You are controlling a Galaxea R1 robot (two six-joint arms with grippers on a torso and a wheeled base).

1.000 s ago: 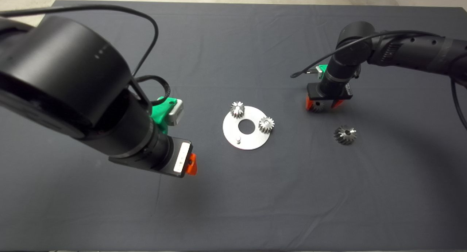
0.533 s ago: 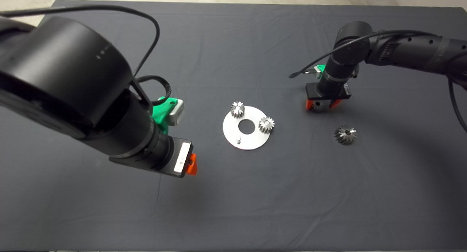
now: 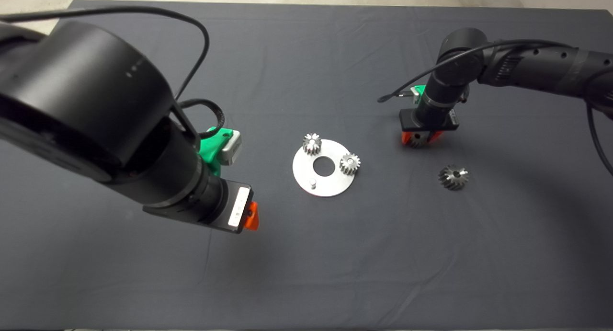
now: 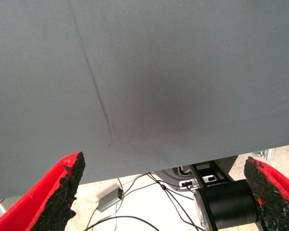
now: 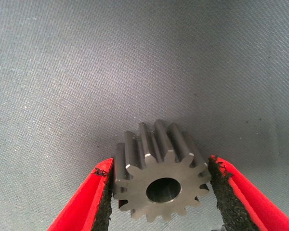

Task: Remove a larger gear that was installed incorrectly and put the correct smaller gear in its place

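My right gripper (image 3: 420, 138) is low over the mat, right of the round steel plate (image 3: 330, 185), and shut on a smaller gear (image 3: 417, 140). In the right wrist view the black pads press both sides of this smaller gear (image 5: 154, 144), in the right gripper (image 5: 160, 166). The larger gear (image 3: 453, 176), dark and tapered, lies loose on the mat nearer the front than that gripper. Two more small gears (image 3: 312, 143) (image 3: 350, 164) sit on the plate, and one pin (image 3: 312, 182) stands bare. My left gripper (image 3: 249, 216) hovers left of the plate, open and empty (image 4: 164, 163).
The dark mat (image 3: 306, 273) covers the table. The left wrist view shows the mat's edge with cables and a small box (image 4: 111, 199) on the floor beyond it.
The right gripper's fingers have drawn in around the smaller gear and the arm has shifted slightly left. The left arm, plate and larger gear have not moved.
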